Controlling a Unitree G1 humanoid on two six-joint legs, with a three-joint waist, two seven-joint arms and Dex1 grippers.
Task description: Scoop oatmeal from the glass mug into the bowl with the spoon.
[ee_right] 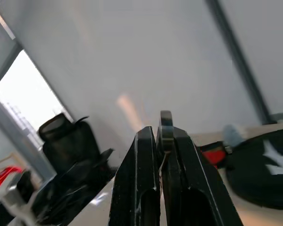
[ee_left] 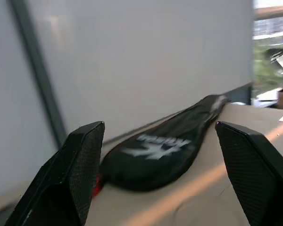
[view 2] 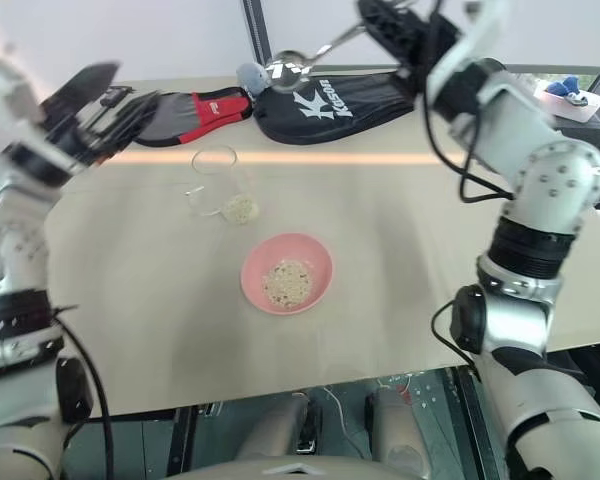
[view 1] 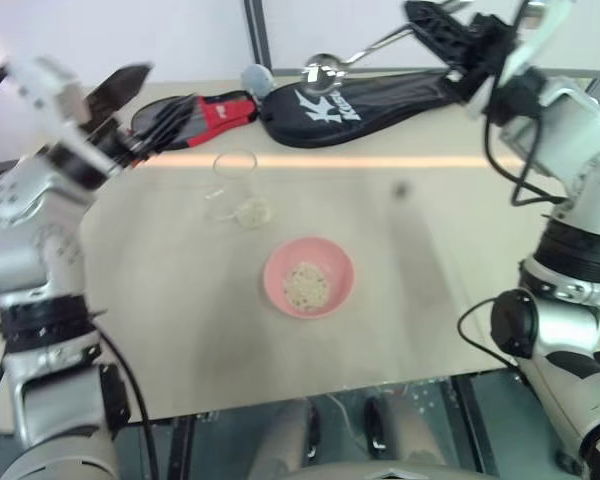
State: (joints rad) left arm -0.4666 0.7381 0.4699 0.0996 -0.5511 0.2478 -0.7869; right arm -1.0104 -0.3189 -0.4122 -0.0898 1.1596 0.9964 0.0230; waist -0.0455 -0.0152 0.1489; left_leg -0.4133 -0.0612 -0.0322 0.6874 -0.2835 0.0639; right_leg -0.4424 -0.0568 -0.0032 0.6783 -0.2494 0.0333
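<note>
**A:** Where is the spoon, and which hand has it?

**B:** The right gripper holds the spoon high above the far edge of the surface. Its fingers are pressed together, pinching the thin handle. The spoon's long axis runs from the fingers out toward the robot's left and slightly downward, ending in the shiny oval scoop. I cannot tell whether the scoop carries any oatmeal.

**A:** And the other hand?

**B:** The left gripper is raised at the left side, fingers spread wide with nothing between them. It points across the far end of the surface.

**A:** Where do the containers lie from the spoon?

**B:** Both sit lower and nearer the robot than the spoon. The glass mug stands upright, left of centre, well apart from both grippers. The bowl is just beside it, nearer the robot and slightly to the right. The spoon tip hangs roughly beyond them, so the right arm would need to bring it down and toward the robot to reach either one.

**A:** What is in them?

**B:** The glass mug holds a low layer of oatmeal at its bottom. The pink bowl holds a small heap of it in the middle.

**A:** Anything else?

**B:** A black racket cover and a smaller red-and-black one lie along the far edge.
</note>
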